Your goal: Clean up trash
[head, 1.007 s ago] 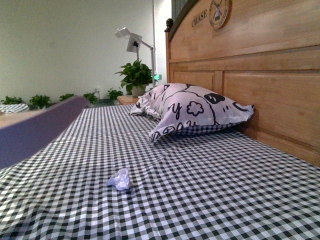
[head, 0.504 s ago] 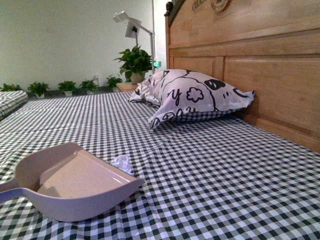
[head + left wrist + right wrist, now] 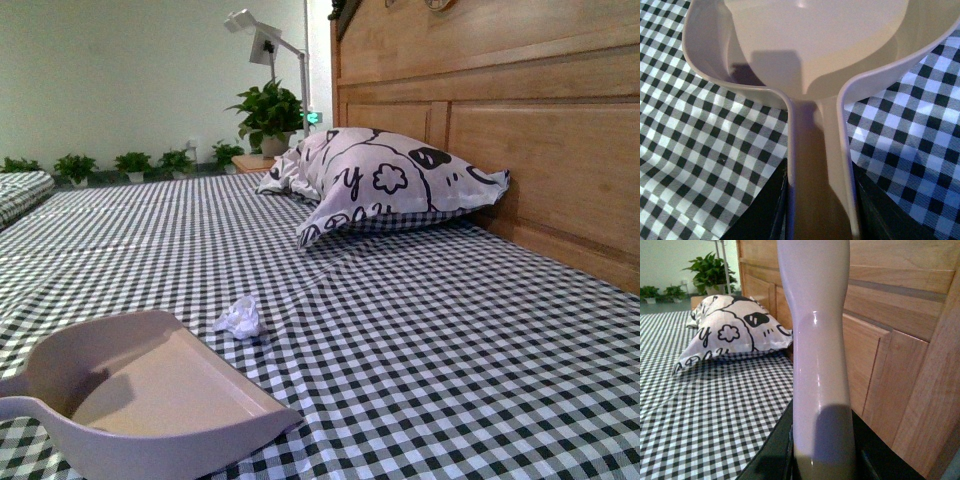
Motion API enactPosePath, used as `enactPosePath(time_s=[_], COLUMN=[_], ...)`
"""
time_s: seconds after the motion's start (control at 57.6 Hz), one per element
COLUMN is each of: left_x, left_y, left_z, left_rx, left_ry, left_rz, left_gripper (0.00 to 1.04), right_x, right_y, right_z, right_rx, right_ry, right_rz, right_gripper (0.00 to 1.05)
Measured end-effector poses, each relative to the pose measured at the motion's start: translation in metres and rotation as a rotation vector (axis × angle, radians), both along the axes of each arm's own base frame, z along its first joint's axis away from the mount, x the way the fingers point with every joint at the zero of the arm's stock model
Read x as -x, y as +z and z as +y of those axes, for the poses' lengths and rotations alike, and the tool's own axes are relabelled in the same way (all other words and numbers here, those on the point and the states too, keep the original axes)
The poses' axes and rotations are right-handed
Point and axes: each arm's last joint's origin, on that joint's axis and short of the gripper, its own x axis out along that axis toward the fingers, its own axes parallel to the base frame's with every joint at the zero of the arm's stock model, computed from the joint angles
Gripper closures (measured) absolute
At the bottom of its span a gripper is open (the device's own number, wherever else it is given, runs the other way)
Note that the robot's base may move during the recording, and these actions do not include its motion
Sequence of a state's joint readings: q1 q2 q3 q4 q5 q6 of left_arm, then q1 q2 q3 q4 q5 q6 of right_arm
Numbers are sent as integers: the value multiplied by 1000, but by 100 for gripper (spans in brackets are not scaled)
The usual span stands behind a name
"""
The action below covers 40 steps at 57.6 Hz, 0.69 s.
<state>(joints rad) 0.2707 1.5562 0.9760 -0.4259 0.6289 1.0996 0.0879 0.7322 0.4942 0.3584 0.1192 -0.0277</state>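
The trash (image 3: 240, 318), a small crumpled wad of white paper, lies on the checkered bedspread (image 3: 430, 340) just beyond the open mouth of the pale mauve dustpan (image 3: 140, 395). The dustpan sits low at the near left, its handle running off the left edge. In the left wrist view my left gripper (image 3: 820, 210) is shut on the dustpan's handle (image 3: 817, 150), with the empty pan (image 3: 810, 40) ahead of it. My right gripper (image 3: 822, 460) is shut on the pale brush handle (image 3: 817, 340), which stands upright; the brush head is out of view.
A black-and-white patterned pillow (image 3: 390, 185) leans against the wooden headboard (image 3: 520, 130) at the right. A potted plant (image 3: 268, 115) and a white lamp (image 3: 262, 45) stand beyond the bed's far corner. Small plants (image 3: 130, 163) line the far wall.
The dustpan has come down and nearer to the camera, uncovering the whole paper wad. The view has tilted down, so the headboard's emblem has left the frame.
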Motion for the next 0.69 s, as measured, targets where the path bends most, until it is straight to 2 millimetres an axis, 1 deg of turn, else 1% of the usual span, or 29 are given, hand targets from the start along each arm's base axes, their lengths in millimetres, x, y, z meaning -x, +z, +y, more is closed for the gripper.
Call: enactPosePath(time_s=[0.313,0.695], left_x=[-2,-1], left_y=[-1,-5], left_z=[2,1], left_rx=[-13,-9], left_ry=[-1,-4], left_rz=[-21,-1], left_gripper=[76,76], right_x=[0,0], right_y=[0,0], right_z=[0,0], right_rx=[0,0], right_ry=[0,0], right_rz=[0,0], right_gripper=[84,84])
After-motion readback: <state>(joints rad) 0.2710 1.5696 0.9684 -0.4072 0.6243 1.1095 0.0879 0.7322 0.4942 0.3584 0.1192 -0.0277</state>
